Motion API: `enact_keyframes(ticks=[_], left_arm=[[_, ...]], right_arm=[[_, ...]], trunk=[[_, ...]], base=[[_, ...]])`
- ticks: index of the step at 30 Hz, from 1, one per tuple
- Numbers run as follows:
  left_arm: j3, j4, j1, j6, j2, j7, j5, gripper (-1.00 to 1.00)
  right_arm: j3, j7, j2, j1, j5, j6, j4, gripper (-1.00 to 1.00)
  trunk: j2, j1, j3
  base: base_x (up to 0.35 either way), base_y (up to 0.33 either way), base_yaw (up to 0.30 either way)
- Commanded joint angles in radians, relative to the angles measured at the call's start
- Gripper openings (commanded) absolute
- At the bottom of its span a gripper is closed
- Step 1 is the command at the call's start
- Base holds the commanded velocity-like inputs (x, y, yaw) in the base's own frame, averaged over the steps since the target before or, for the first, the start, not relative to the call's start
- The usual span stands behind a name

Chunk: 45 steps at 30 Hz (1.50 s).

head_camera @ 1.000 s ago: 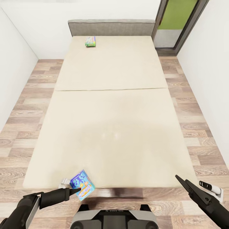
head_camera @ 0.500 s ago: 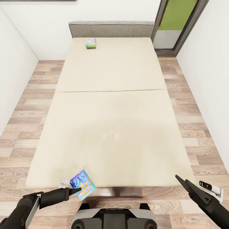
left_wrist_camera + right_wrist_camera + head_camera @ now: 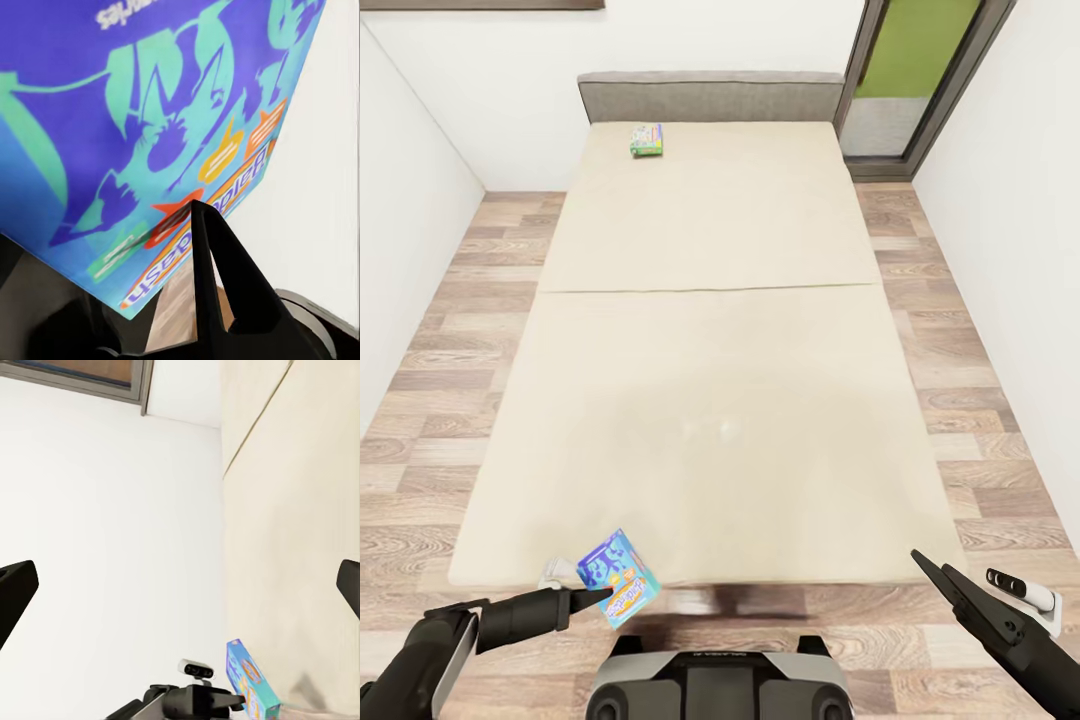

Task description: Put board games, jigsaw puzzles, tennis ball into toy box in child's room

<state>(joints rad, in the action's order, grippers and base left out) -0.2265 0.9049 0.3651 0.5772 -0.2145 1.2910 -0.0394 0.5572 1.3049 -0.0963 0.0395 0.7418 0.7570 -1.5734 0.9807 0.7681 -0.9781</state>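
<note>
The left gripper [image 3: 585, 597] is clenched on a blue board game [image 3: 618, 577], held above the foot edge of the bed [image 3: 710, 380]. The right gripper [image 3: 925, 565] hangs released beside that edge. A green board game [image 3: 646, 140] lies near the headboard [image 3: 710, 97].

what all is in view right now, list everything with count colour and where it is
bed: 1, cream-beige mattress with a grey headboard, centre of the room
blue board game: 1, blue and teal with orange print, held at the bed's near edge
green board game: 1, green, lying flat on the far end of the bed near the headboard
floor: wood planks, on both sides of the bed
walls: white, left, right and behind the bed
doorway: 1, dark frame with green behind it, far right corner
left claw: 1, black, shut on the blue board game
right claw: 1, black, open, low at the right, holding nothing
</note>
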Motion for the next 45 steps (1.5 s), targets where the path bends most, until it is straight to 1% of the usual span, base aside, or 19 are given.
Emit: enact_keyframes(ticks=[1,4,5,9,10,17,22,26,27,29,30,33,34,42,45], left_arm=[[0.001,0.011,0.0,0.013,-0.004,0.017,-0.001,-1.0],[0.002,0.025,0.0,0.024,-0.007,0.043,0.0,-1.0],[0.002,0.033,0.0,0.035,-0.008,0.063,0.002,-1.0],[0.002,0.045,0.0,0.053,-0.014,0.103,0.005,-1.0],[0.002,0.05,0.0,0.059,-0.019,0.121,0.006,-1.0],[0.002,0.058,0.0,0.068,-0.046,0.19,0.007,-1.0],[0.001,0.072,0.0,0.084,-0.074,0.279,0.007,-1.0],[0.002,0.092,0.0,0.1,-0.089,0.28,0.005,-1.0],[0.002,0.105,0.0,0.114,-0.097,0.28,0.003,-1.0],[0.002,0.117,0.0,0.133,-0.105,0.28,0.002,-1.0],[0.001,0.131,0.0,0.156,-0.111,0.28,0.001,-1.0],[0.001,0.159,0.0,0.191,-0.119,0.28,0.0,-1.0],[0.003,0.184,0.0,0.219,-0.124,0.28,-0.001,-1.0],[0.003,0.213,0.0,0.242,-0.131,0.28,-0.002,-1.0],[0.001,0.22,0.0,0.245,-0.142,0.28,-0.002,-1.0]], right_arm=[[0.0,-0.001,0.0,0.0,0.005,0.006,0.0,1.0],[0.0,-0.001,0.0,0.0,0.006,0.004,0.0,1.0],[0.0,-0.001,0.0,0.0,0.006,0.004,0.0,1.0],[0.0,-0.001,0.0,0.0,0.006,0.003,0.0,1.0],[0.0,-0.001,0.0,0.0,0.006,0.003,0.0,1.0],[0.0,-0.001,0.0,0.0,0.005,0.002,0.0,1.0],[0.0,-0.001,0.0,0.0,0.005,0.002,0.0,1.0],[0.0,-0.001,0.0,0.0,0.005,0.002,0.0,1.0],[0.0,-0.001,0.0,0.0,0.005,0.002,0.0,1.0],[0.0,-0.001,0.0,0.0,0.005,0.002,0.0,1.0],[0.0,-0.001,0.0,0.0,0.005,0.002,0.0,1.0],[0.0,-0.001,0.0,0.0,0.005,0.002,0.0,1.0],[0.0,-0.002,0.0,0.0,0.001,0.002,0.0,1.0],[0.002,-0.002,0.0,0.0,-0.028,0.002,0.001,1.0],[0.002,-0.003,0.0,0.0,-0.036,0.001,0.001,1.0]], trunk=[[-0.007,-0.004,0.003],[-0.028,-0.015,0.012],[-0.035,-0.019,0.015],[-0.063,-0.034,0.028],[-0.07,-0.038,0.031],[-0.119,-0.065,0.053],[-0.154,-0.084,0.069],[-0.182,-0.1,0.081],[-0.189,-0.103,0.084],[-0.203,-0.111,0.091],[-0.21,-0.115,0.094],[-0.231,-0.126,0.103],[-0.238,-0.13,0.106],[-0.294,-0.161,0.131],[-0.315,-0.172,0.141]], base=[[0.0,0.0,0.0],[0.0,0.0,0.0],[0.0,0.0,0.0],[0.0,0.0,0.0],[0.0,0.0,0.0],[0.0,0.0,0.0],[0.0,0.0,0.0],[0.0,0.0,0.0],[0.0,0.0,0.0],[0.0,0.0,0.0],[0.0,0.0,0.0],[0.0,0.0,0.0],[0.0,0.0,0.0],[0.0,0.0,0.0],[0.0,0.0,0.0]])
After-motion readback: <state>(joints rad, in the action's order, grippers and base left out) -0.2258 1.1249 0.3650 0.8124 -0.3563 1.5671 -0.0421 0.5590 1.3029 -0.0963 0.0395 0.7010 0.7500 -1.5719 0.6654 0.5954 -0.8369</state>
